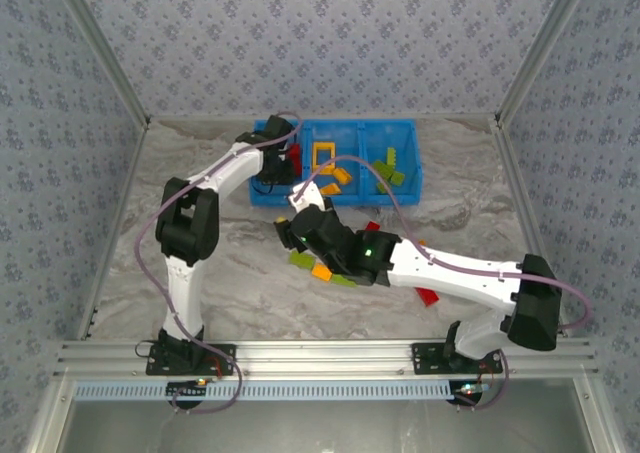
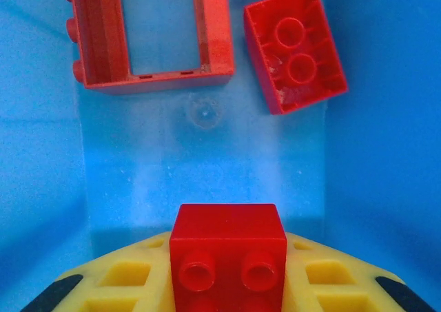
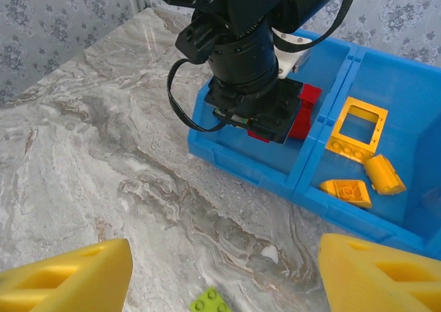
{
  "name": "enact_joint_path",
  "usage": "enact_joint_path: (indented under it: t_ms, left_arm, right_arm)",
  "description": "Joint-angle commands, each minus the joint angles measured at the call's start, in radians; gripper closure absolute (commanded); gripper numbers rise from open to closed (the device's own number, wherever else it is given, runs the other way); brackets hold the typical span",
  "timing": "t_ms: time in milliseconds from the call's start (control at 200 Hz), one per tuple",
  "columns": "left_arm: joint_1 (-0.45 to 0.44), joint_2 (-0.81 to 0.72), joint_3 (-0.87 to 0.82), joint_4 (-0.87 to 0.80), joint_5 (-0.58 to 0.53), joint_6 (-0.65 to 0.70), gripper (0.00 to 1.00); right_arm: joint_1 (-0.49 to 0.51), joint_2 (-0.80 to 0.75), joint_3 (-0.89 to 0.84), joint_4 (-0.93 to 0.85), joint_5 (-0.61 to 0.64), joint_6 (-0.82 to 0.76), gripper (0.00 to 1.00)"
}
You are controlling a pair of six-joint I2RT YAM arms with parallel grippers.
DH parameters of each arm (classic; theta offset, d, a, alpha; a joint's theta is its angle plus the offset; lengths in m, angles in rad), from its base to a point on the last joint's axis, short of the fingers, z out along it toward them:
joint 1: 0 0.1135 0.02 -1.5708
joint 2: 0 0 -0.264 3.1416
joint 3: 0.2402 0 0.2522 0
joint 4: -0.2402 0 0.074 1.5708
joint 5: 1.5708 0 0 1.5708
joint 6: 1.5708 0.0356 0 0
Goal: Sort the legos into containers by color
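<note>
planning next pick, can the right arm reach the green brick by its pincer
Likely yes: the green brick lies on bare table well below the open right pincer, nothing over it; the left pincer holds a red brick off in the blue tray.

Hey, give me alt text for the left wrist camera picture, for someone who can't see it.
The left claw grips a red brick between its yellow fingers over a blue tray compartment. On the compartment floor lie a red open frame and another red block, underside up.
</note>
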Motion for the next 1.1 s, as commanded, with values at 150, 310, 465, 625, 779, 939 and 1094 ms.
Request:
enact_joint_path:
  t_ms: [150,310,465,625,779,939,1094]
  left_arm:
    - [0.013,0.047,0.052,-0.043,0.092,-0.031,0.54]
    - [0.013,-0.024,-0.002,-0.025,0.086,-0.047,0.46]
    - [0.006,-0.144,-0.037,-0.027,0.087,-0.072,0.44]
    - [-0.040,-0.382,-0.195,0.029,0.085,-0.135,0.43]
    - [-0.162,-0.648,-0.417,0.085,0.060,-0.180,0.40]
    - [-0.306,-0.909,-0.643,0.106,0.050,-0.245,0.38]
    - [-0.418,-1.114,-0.791,0.089,0.027,-0.324,0.37]
  right_arm:
    - [-0.029,0.100,0.075,0.026,0.005,0.027,0.26]
    - [-0.089,0.034,0.005,-0.074,-0.006,0.141,0.26]
    - [-0.180,-0.062,-0.119,-0.190,-0.179,0.092,0.25]
    - [-0.297,-0.081,-0.222,-0.341,-0.409,-0.056,0.25]
    - [-0.370,-0.045,-0.228,-0.408,-0.555,-0.160,0.20]
    - [-0.393,0.073,-0.168,-0.454,-0.543,-0.210,0.17]
    - [-0.409,0.169,-0.125,-0.464,-0.508,-0.232,0.19]
